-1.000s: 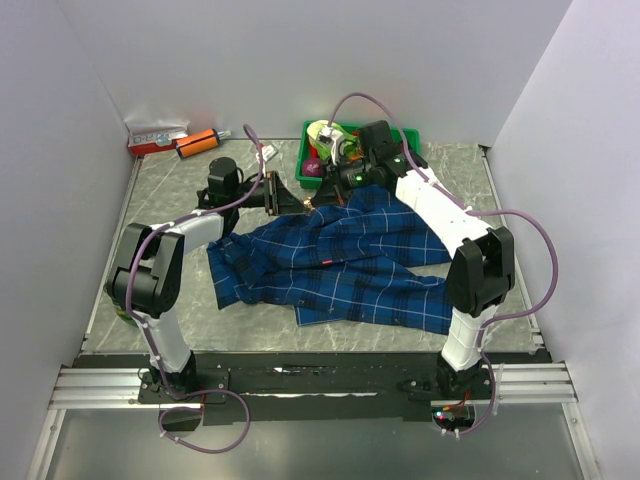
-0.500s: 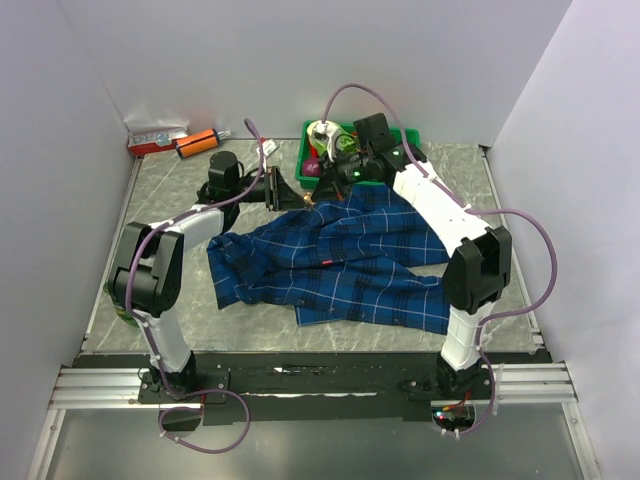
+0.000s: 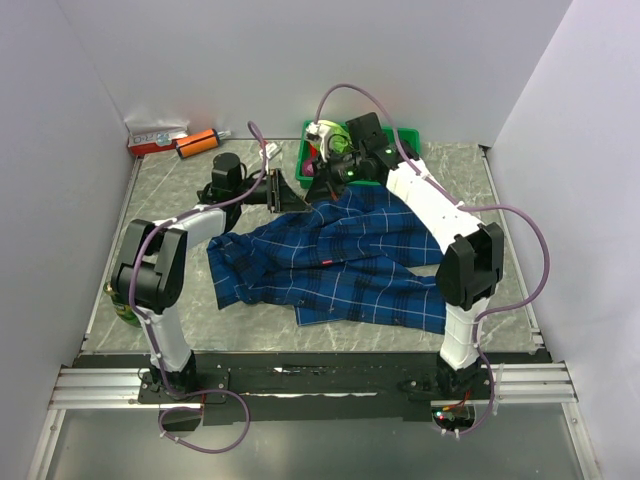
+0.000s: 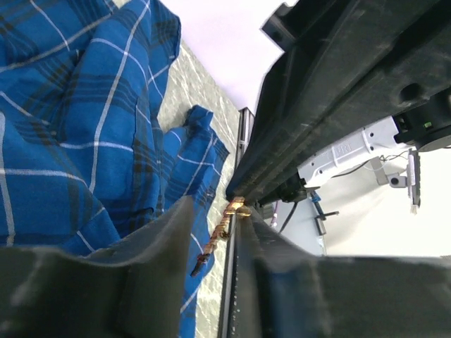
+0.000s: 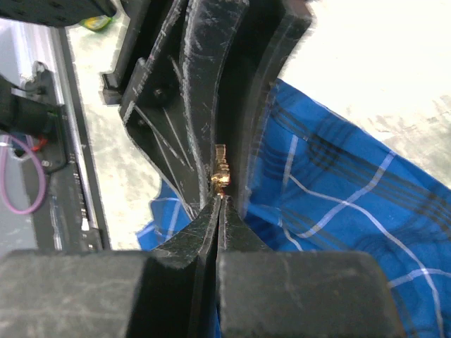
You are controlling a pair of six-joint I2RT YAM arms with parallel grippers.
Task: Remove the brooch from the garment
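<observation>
The garment [image 3: 340, 260], a navy plaid shirt with a small red tag [image 3: 324, 263], lies spread on the table. It also shows in the left wrist view [image 4: 63, 105] and the right wrist view [image 5: 338, 183]. My right gripper [image 3: 318, 186] [image 5: 220, 201] is shut, its tips pinching one end of the tiny gold brooch [image 5: 221, 176]. The brooch [image 4: 220, 232] hangs between the fingers of my left gripper [image 3: 288, 194] [image 4: 213, 211], against the right-hand finger, with a gap to the other. The left jaws stand slightly apart above the shirt's upper edge. I cannot tell whether the brooch still touches the fabric.
A green bin [image 3: 410, 135] with small items stands at the back, just behind the right wrist. An orange tube [image 3: 197, 142] and a white-and-red box [image 3: 157, 136] lie at the back left. A green object [image 3: 122, 315] sits by the left wall.
The right wrist has swung left and back, closing on the left gripper's tips. The shirt's upper edge has stayed about where it was. The left arm has barely moved.
</observation>
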